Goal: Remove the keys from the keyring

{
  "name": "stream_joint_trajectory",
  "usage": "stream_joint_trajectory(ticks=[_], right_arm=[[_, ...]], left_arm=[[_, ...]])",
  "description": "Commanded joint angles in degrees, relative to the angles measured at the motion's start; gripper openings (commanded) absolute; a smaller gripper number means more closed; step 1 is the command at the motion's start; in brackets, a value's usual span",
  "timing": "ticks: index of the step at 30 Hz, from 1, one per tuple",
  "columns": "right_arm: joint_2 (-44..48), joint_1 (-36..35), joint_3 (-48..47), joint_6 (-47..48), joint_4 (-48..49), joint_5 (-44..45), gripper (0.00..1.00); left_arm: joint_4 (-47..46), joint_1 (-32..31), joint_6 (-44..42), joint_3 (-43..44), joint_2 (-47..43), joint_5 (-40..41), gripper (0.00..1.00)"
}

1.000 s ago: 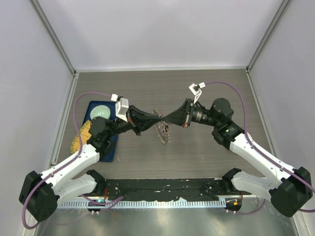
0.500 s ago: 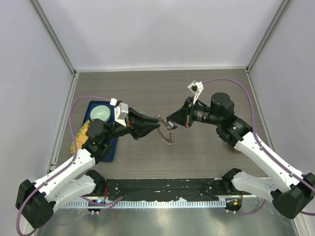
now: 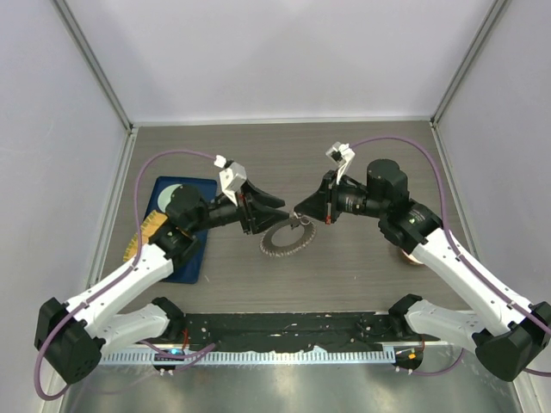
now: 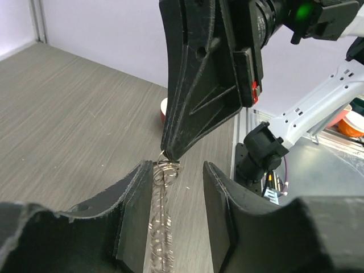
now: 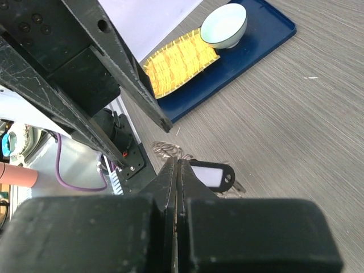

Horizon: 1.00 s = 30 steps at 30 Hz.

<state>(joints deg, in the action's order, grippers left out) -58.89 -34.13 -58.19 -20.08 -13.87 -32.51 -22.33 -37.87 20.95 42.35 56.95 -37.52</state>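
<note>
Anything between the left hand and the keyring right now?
Nothing visible. The keyring hangs in the gap between the open fingers of the left hand. The right hand pinches its top edge just beyond them.

A wood-grain table (image 3: 344, 267) fills the middle of the frame. At its left lies a dark blue tray (image 3: 185, 265). A pale bowl (image 3: 170, 196) sits at the tray's upper end. A yellow woven mat (image 3: 140, 238) hangs over the tray's left edge, near the bowl. At lower right a small red-and-pale round dish (image 3: 405, 255) rests on the table, partly hidden.
</note>
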Motion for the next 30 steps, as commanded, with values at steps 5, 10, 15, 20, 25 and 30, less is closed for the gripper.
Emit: stream_joint_trajectory(ticks=[5,10,15,20,25,30], right_arm=[[1.41,0.03,-0.61,-5.67,6.57,3.86,0.01],[1.33,-0.06,0.98,-8.75,9.29,7.10,0.01],[0.36,-0.06,0.01,-9.02,7.89,9.83,0.01],[-0.43,-0.06,-0.69,-10.51,7.45,12.99,0.01],[-0.61,-0.24,-0.69,-11.92,8.24,14.23,0.01],[-0.70,-0.59,-1.22,-12.44,8.16,14.76,0.01]], left_arm=[[4.39,-1.42,1.55,3.35,0.54,5.16,0.44],[9.93,-1.77,-0.12,3.53,-0.17,16.85,0.43],[8.36,-1.86,0.50,1.16,-1.75,22.66,0.43],[6.86,-1.86,0.85,0.54,-1.49,21.26,0.40],[3.62,-1.77,1.99,-0.16,-1.14,17.57,0.40],[0.80,-2.03,0.42,-0.60,0.61,12.83,0.41]])
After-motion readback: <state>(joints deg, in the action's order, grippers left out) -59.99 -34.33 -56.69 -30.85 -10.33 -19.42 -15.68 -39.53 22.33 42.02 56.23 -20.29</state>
